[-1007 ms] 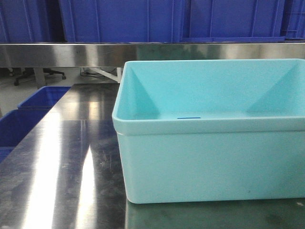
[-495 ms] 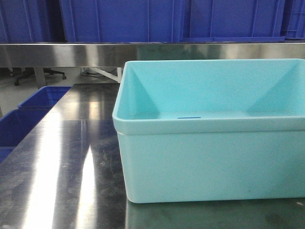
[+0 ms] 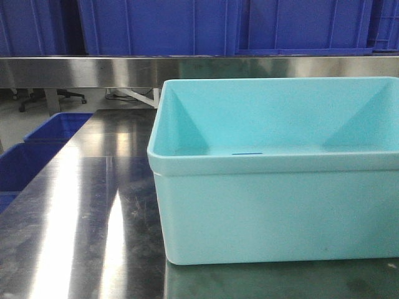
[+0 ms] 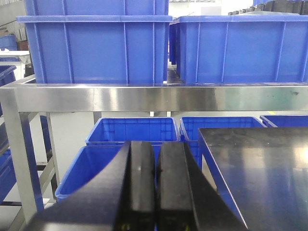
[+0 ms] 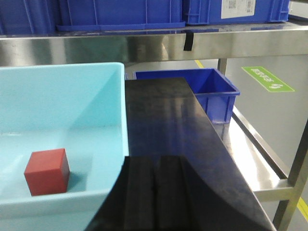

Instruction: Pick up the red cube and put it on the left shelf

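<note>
**Plainly: red cube (image 5: 47, 171) sits in the tub (image 5: 72, 96), left hand (image 4: 155, 187) and right hand (image 5: 155, 192) both closed on nothing**

Far left, the left wrist view shows the left hand with its two black fingers (image 4: 142, 183) pressed flat together. Only a thin seam shows between them, and nothing is held. The hand lies off the left edge of the dark surface (image 4: 260, 168), with open blue bins (image 4: 130, 132) lower down beyond it. Ahead, a steel shelf (image 4: 154, 96) runs across the view, carrying big blue crates (image 4: 96, 48) side by side.

In the middle, the front view is mostly filled by the pale turquoise tub, which stands upright on the right part of the shiny surface. Its near wall hides the floor inside, so the cube cannot be seen from there.

To the right, the right wrist view looks down into the tub. The red cube rests flat on the tub floor, close to the near wall and well apart from the right-hand wall. Nothing touches it. The right hand is just right of that wall, over the bare surface. Its fingers (image 5: 139, 192) are closed against each other and hold nothing. Farther right, a blue bin (image 5: 192, 89) stands past the far end of the surface under the shelf, and a green marking (image 5: 267, 79) lies on the floor
</note>
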